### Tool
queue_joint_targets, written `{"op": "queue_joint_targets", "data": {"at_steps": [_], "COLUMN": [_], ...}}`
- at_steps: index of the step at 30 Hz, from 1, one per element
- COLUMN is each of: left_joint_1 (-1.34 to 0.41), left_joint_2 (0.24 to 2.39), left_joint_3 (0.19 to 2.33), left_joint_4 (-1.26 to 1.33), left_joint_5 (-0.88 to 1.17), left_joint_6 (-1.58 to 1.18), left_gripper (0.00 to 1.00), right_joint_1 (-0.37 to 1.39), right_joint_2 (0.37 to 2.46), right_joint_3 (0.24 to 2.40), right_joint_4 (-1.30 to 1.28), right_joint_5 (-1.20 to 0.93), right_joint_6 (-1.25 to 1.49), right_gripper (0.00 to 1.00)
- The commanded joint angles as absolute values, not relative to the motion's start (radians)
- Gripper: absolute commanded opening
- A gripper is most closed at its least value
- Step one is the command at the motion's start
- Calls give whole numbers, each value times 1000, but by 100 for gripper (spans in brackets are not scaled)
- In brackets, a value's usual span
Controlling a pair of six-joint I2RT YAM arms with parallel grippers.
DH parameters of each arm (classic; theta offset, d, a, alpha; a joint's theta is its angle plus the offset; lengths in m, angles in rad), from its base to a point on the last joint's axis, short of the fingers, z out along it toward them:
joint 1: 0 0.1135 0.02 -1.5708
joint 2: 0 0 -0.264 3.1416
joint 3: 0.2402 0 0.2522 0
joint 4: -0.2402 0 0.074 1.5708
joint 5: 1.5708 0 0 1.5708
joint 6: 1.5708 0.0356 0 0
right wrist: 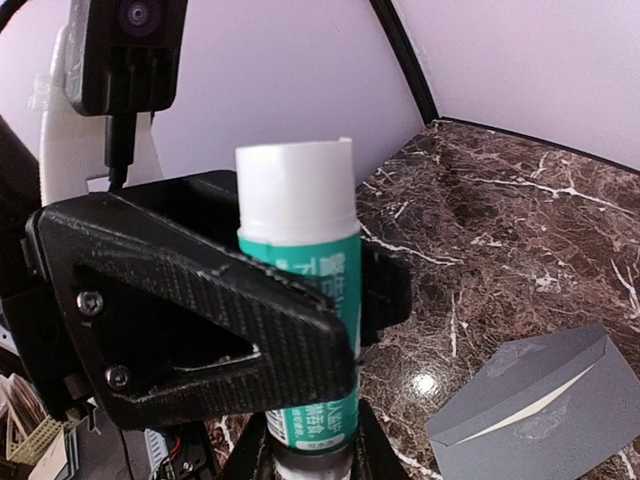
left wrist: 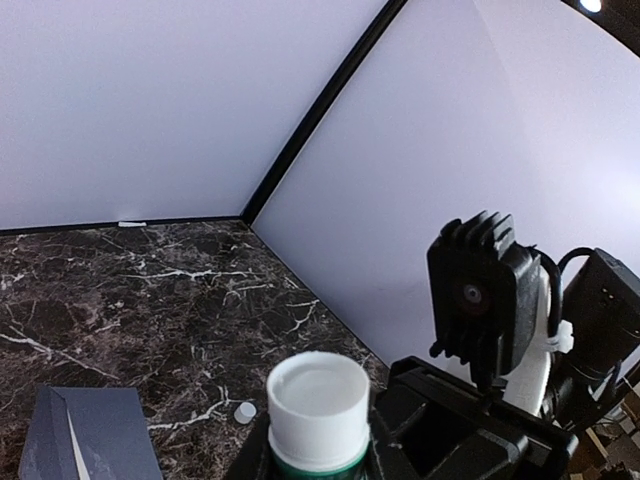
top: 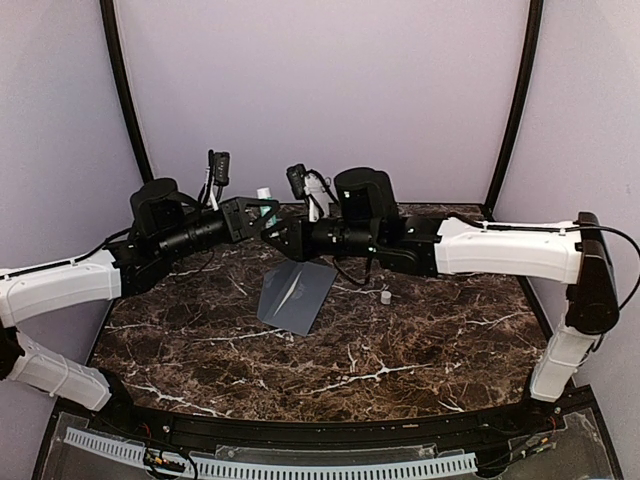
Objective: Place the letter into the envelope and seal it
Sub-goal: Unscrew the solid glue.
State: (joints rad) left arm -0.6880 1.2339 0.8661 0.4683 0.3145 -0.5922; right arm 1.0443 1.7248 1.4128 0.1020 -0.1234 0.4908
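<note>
Looking at the top view, you find both arms reaching toward the middle of the far part of the bench (top: 400, 350), where their tips meet above the surface. Your left claw (top: 262, 212) is pinching a glue stick (right wrist: 300, 260) around its teal label, with the white end standing up past the black fingers. Your right claw (right wrist: 310, 455) sits right under it. In the right wrist view its two fingers press against the lower end of the same stick, so both claws are closed on it.

The envelope (top: 297, 297) lies flat on the bench, grey, just nearer than the two claws and a little to the right of where they meet. Neither claw touches it; both are raised above it. Its pointed flap is open to the left of the body, and a pale line runs between flap and body. You cannot tell whether that line is the letter, and no separate sheet can be made out.

A small white cap-like piece (top: 386, 296) stands on the bench to the right of the envelope, apart from it.
</note>
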Motion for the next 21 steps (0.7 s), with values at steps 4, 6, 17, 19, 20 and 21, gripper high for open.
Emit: {"op": "queue_joint_targets", "data": {"at_steps": [4, 6, 17, 19, 20, 21], "left_joint_1": [-696, -696, -695, -695, -694, -693], "left_joint_2": [1207, 1212, 1189, 1180, 1176, 1175], "left_joint_3": [847, 847, 853, 869, 873, 881], "left_joint_4": [412, 406, 383, 375, 365, 361], "left_joint_5": [195, 185, 137, 135, 131, 123], "left_joint_6": [-561, -567, -569, -558, -546, -539], "left_gripper": [0, 0, 0, 0, 0, 0], "right_joint_1": [1077, 1098, 1119, 1116, 1111, 1108], "right_joint_2": [1825, 1853, 1738, 1676, 1636, 1609], "right_joint_3": [1573, 1624, 1519, 1423, 1383, 1343], "right_joint_4": [-31, -78, 30, 98, 149, 173], "right_joint_5": [214, 267, 198, 108, 37, -7], "right_joint_6": [547, 530, 401, 358, 327, 302], "right_gripper": [4, 5, 48, 62, 71, 75]}}
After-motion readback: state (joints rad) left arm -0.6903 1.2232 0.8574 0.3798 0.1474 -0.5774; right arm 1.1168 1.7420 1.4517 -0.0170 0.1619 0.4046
